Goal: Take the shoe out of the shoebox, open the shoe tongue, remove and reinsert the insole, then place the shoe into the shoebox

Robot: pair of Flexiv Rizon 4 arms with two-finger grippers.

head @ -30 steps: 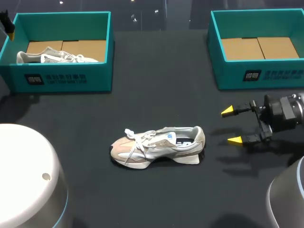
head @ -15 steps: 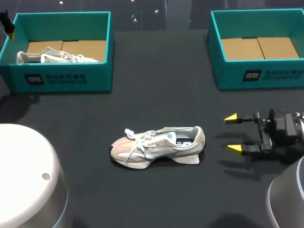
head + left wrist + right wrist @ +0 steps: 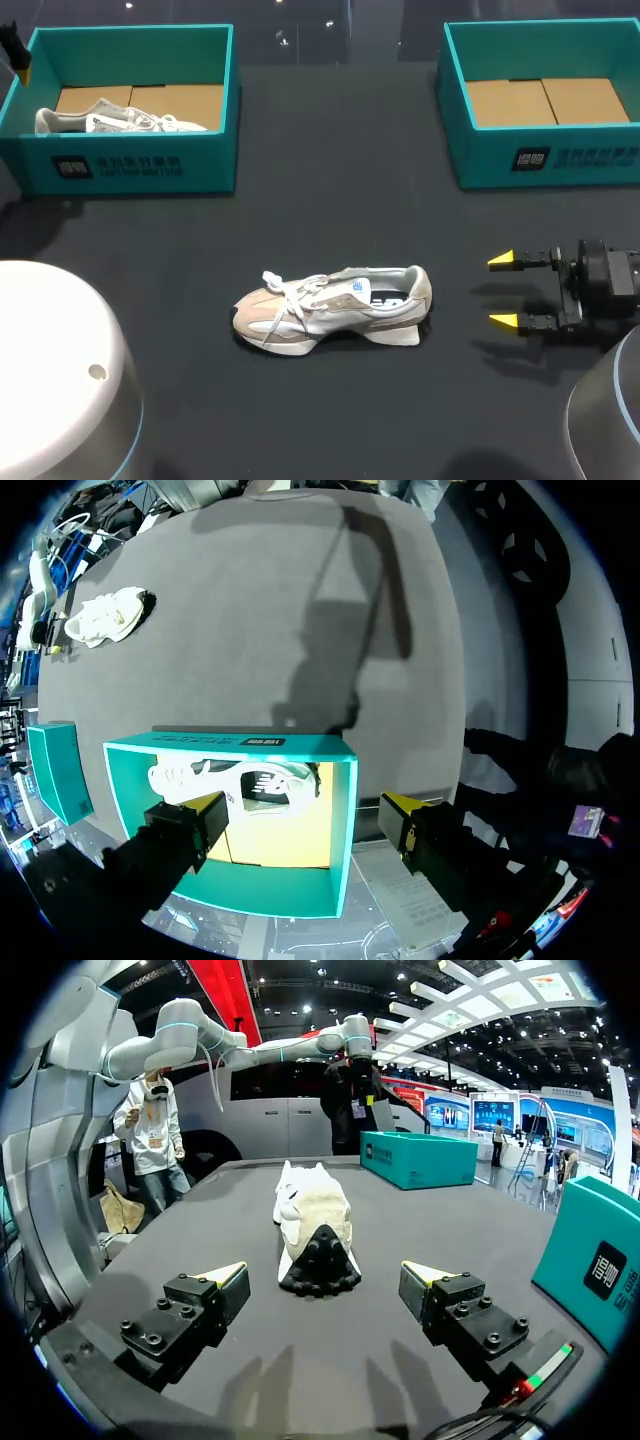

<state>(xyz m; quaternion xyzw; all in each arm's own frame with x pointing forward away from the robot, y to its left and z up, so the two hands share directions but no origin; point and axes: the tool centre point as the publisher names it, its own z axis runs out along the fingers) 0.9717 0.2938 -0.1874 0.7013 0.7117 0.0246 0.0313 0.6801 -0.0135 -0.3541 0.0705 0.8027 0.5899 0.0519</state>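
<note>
Black print on left shoebox (image 3: 210, 165) and right shoebox (image 3: 480, 160)

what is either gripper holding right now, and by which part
Nothing is held. The right gripper is open, apart from the shoe; the left gripper hangs open above the left shoebox.

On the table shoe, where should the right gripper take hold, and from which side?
Probably at the heel, coming in from the robot's right. The shoe sits upright on its sole, heel toward the open right gripper and toe away, so the narrow heel could pass between the fingers.
</note>
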